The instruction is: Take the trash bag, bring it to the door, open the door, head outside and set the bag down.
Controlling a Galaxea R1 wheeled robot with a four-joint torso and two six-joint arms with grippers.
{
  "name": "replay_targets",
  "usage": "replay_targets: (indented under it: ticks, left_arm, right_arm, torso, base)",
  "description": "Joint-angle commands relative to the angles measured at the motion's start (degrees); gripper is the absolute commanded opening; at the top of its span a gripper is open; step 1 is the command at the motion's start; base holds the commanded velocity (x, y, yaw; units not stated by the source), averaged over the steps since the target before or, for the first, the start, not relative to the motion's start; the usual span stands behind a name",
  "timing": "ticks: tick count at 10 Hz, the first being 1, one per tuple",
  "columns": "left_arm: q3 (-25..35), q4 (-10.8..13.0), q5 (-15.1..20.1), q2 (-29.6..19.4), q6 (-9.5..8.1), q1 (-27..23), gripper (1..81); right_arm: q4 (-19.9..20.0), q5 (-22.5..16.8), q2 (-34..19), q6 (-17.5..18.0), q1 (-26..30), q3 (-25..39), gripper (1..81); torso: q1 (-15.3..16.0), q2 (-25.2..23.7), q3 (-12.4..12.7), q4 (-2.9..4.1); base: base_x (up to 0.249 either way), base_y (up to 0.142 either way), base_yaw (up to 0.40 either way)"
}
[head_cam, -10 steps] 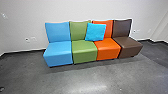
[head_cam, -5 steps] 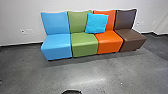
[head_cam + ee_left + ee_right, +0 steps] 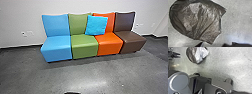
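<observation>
Chairs (image 3: pixel 85 47), four; cushion (image 3: pixel 96 25), one; trash bag (image 3: pixel 201 21), one, on floor (image 3: pixel 238 22); left pincer (image 3: pixel 180 55) spread; right pincer, cannot tell.

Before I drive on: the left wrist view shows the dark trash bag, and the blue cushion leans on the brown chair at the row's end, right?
The cushion is wrong: the head view shows it against the backs of the green chair and orange chair. The brown chair does end the row, and the left wrist view does show the dark trash bag.
</observation>
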Motion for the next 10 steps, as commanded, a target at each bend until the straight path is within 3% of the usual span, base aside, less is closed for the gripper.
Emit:
replay_targets:
  ticks: [1, 3, 4, 5, 7, 9, 10]
  left_arm:
    - [-1.2, -2.5, 4.9, -0.6, -7.93, -6.4, 81.1]
    - [-4.8, -4.6, 6.8, 0.3, -14.40, -6.5, 81.1]
    - [-6.6, -5.4, 7.0, 0.8, -14.87, -6.5, 81.1]
    - [-7.8, -5.7, 8.2, 1.2, -14.88, -6.5, 81.1]
    - [-8.3, -5.6, 9.1, 1.4, -14.87, -7.0, 81.1]
    - [-8.4, -5.8, 9.0, 1.6, -14.96, -7.1, 81.1]
    - [-8.4, -6.2, 8.9, 1.6, -15.13, -7.6, 81.1]
  right_arm:
    - [1.6, -4.1, -3.5, 0.3, 4.5, 1.2, 81.1]
    - [1.5, -4.1, -3.6, 0.5, 4.9, 1.3, 81.1]
    - [1.6, -4.2, -3.7, 0.5, 5.1, 1.6, 81.1]
    - [1.5, -4.1, -3.8, 0.5, 5.2, 2.0, 81.1]
    - [1.6, -4.3, -3.5, 0.5, 5.8, 1.2, 81.1]
    - [1.6, -4.3, -3.8, 0.5, 5.8, 1.3, 81.1]
    - [1.6, -4.2, -4.0, 0.5, 5.9, 1.5, 81.1]
  torso:
    - [3.5, -5.5, 0.0, 0.00]
    - [6.1, -9.6, 0.0, -0.02]
    - [7.4, -11.7, -1.2, -0.02]
    - [8.7, -13.8, -5.4, -0.02]
    - [10.6, -16.9, -7.0, -0.02]
    - [13.0, -20.8, -10.8, 0.00]
    - [14.4, -22.9, -7.4, -0.02]
  base:
    - [0.000, 0.000, 0.000]
    - [0.000, 0.000, 0.000]
    - [0.000, 0.000, 0.000]
    - [0.000, 0.000, 0.000]
    - [0.000, 0.000, 0.000]
    - [0.000, 0.000, 0.000]
    - [0.000, 0.000, 0.000]
